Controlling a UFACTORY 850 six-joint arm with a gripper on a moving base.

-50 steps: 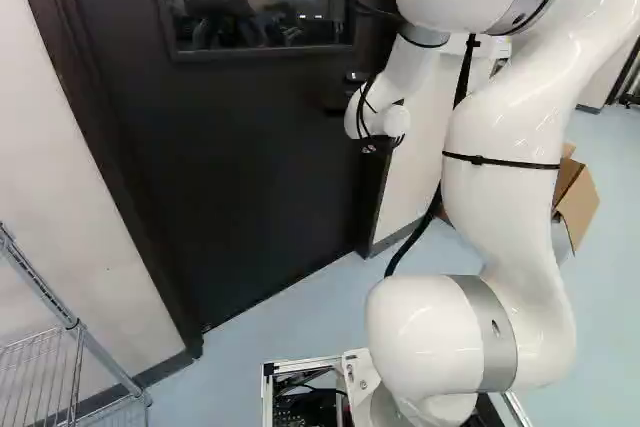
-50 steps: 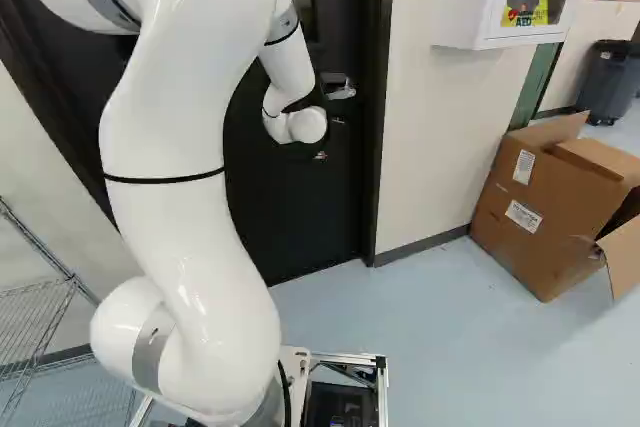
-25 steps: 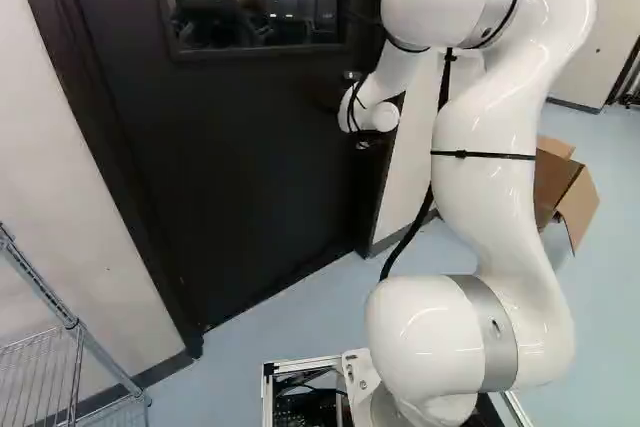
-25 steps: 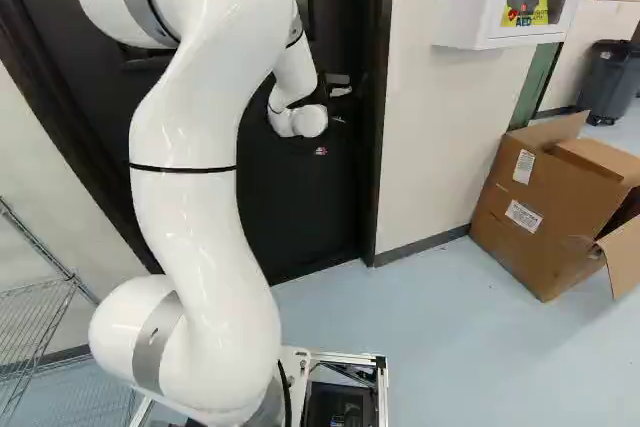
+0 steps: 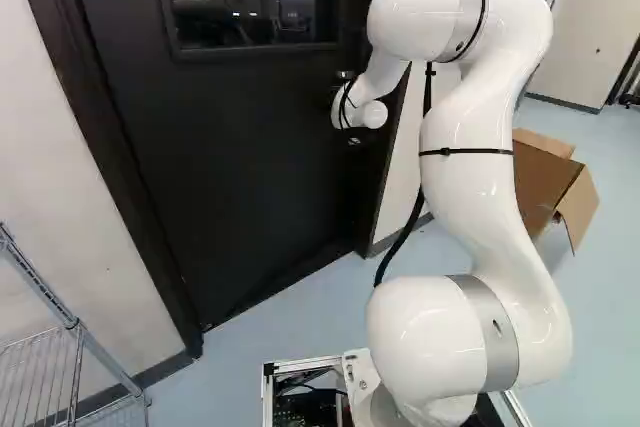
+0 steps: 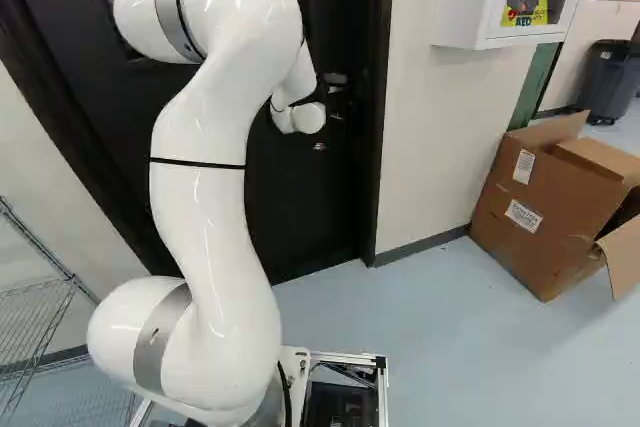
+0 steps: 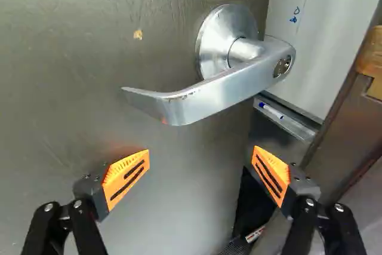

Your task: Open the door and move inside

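your black orange-padded two-finger tool (image 7: 202,158) is spread wide, gripping zilch | dark windowed door (image 5: 230,147) sits ajar ahead of your base | curved silver metal lever (image 7: 221,89) near door's free edge

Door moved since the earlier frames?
Yes. The door has swung away from the base: in the left base view its window has shifted left from the latch-side frame, which stays put.
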